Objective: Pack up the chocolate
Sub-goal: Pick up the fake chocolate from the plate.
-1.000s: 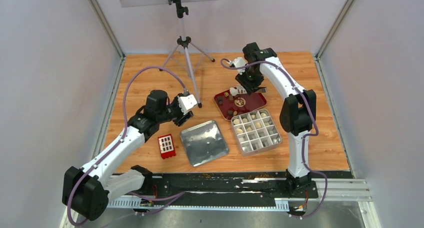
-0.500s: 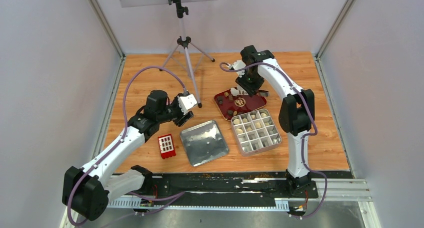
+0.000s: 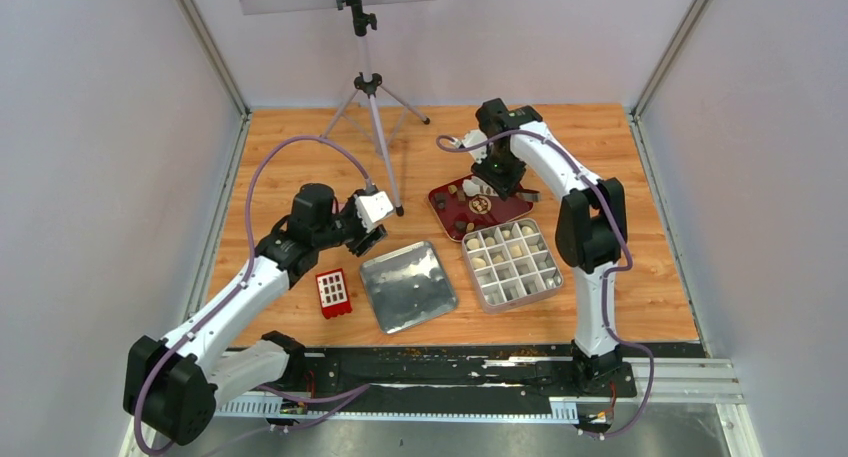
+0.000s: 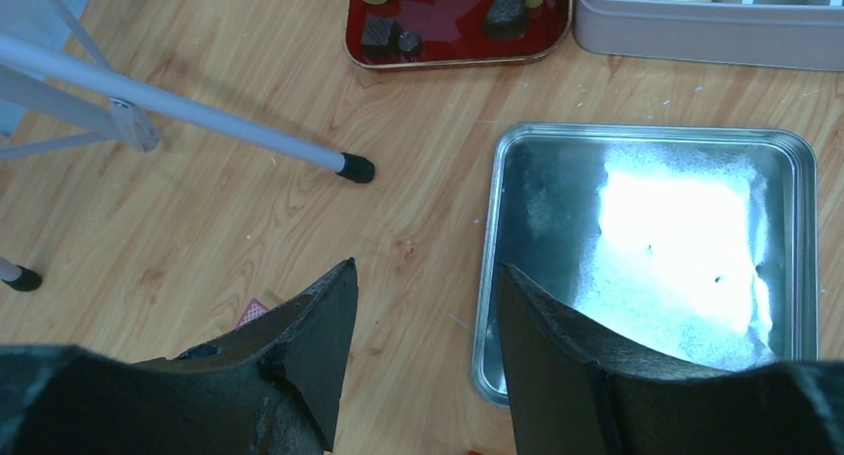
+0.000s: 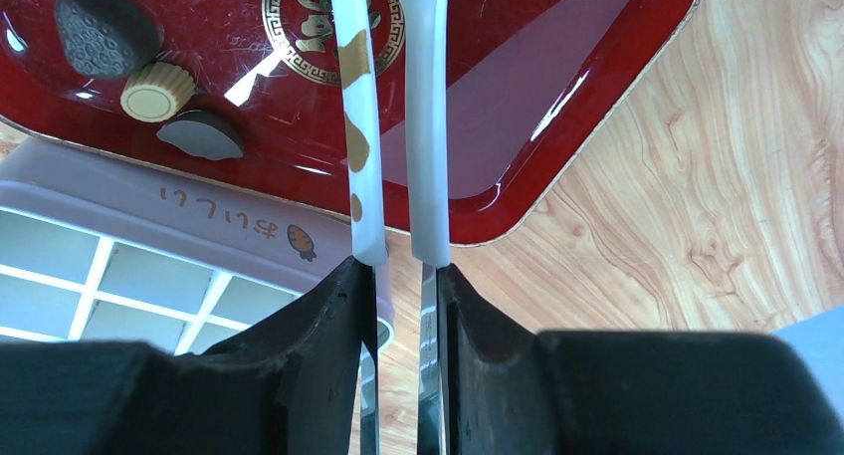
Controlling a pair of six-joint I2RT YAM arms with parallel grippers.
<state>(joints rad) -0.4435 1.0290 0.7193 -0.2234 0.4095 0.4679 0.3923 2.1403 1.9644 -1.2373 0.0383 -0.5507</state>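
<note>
Chocolate pieces, dark and cream, lie on a red tray. More sit in the compartments of a divided box in front of it. My right gripper is shut on white tongs. The tongs reach out over the red tray, and their tips run out of the wrist view. In the top view this gripper hangs over the tray's far edge. My left gripper is open and empty above bare wood. It is beside a silver lid and shows in the top view.
A small red block with white squares lies left of the silver lid. A tripod stands at the back, with one foot near my left gripper. Walls close in on both sides.
My right arm has shifted a little toward the front, and the tongs have come further in over the red tray's far side. The left arm has barely moved.
</note>
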